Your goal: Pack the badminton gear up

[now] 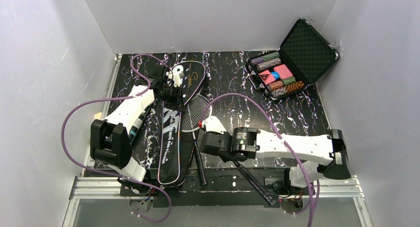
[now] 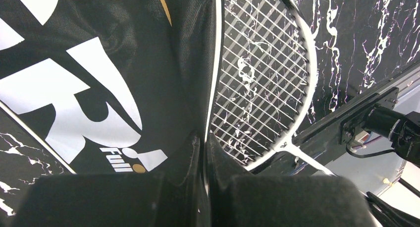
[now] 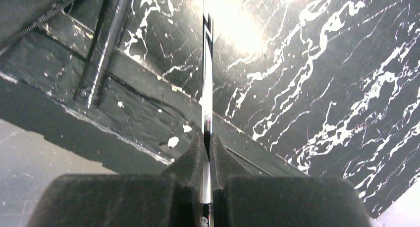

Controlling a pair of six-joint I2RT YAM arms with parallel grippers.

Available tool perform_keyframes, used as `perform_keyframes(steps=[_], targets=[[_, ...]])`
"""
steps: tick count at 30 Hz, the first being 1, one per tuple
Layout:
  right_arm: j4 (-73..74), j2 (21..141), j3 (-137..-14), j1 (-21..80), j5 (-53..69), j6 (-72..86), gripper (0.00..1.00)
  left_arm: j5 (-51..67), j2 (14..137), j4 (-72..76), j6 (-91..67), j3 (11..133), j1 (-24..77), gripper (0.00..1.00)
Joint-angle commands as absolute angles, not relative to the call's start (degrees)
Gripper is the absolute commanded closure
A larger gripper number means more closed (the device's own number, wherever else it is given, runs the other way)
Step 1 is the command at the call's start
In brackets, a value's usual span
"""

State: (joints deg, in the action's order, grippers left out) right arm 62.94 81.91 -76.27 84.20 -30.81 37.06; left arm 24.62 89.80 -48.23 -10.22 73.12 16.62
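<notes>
Reference: clock face laid over the table (image 1: pixel 297 113), arm bases at 6 o'clock.
Second racket (image 1: pixel 200 166): its dark handle lay at 6 o'clock, just beside the bag; its head could not be told apart from the other one.
Right gripper (image 3: pixel 207 152): near centre, jaws clamped on the thin shaft of the racket (image 3: pixel 206 88), whose thick handle trailed off toward 5 o'clock.
Racket, handling: judged light; the shaft was glossy, so probably slippery, and likely to flex. The strings looked fragile. Best held on the shaft or grip, never on the strung face.
Racket head (image 2: pixel 262 78): lay flat at centre, with its left rim hidden behind the lifted bag flap.
Bag (image 2: pixel 99 63): lay from 6 toward 11 o'clock, left of centre, mouth at the far end. How far the head sat inside could not be told.
Bag, handling: soft, limp fabric. The mouth would probably sag shut unless held by its edge.
Left gripper (image 2: pixel 204 147): at 10 o'clock, jaws pinched together on the bag's open edge.
Tube (image 1: pixel 135 129): at 9 o'clock, beside the bag and partly under the left arm; contents not visible.
Shuttlecocks: none could be made out.
Case (image 1: pixel 311 47): at 1 o'clock, well apart, lid open, holding poker chips (image 1: pixel 277 76). Not gear.
</notes>
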Motion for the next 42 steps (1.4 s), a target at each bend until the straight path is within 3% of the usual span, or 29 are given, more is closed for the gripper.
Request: perform_keyframes(steps=[1,8,20,27,36,37,38,42], targets=[[53.3,83.0,-78.4,79.9,-33.8,33.0,0.99,27.3,88.7,-48.2,-10.2,74.8,16.6,1.00],[44.5,88.8,-80.6,73.7,-29.8,29.3,0.99,27.2,88.2,-48.2,-9.9,74.7,16.6,1.00],[36.5,102.2,-86.8,71.9,-21.4,28.1,0.99,28.0,89.3,-48.6,-9.3,74.7,16.7,1.00],[26.8,103.6,-83.3,67.6,-21.1,33.0,0.99,28.1,89.1,-48.5,-9.0,74.4,16.6,1.00],[5.7,110.8,-80.3,57.4,-0.7,44.3,0.99,28.9,89.1,-48.4,-8.5,73.7,16.9,1.00],[4.7,111.1,-80.2,56.1,3.9,46.1,0.93,28.9,89.1,-48.5,-8.5,73.7,16.9,1.00],[4.1,111.3,-80.0,55.6,7.4,46.9,0.73,28.8,89.0,-48.6,-8.4,73.7,16.9,1.00],[3.7,110.1,-78.0,55.3,12.2,47.3,0.48,28.7,89.0,-48.5,-8.3,73.8,16.9,1.00]])
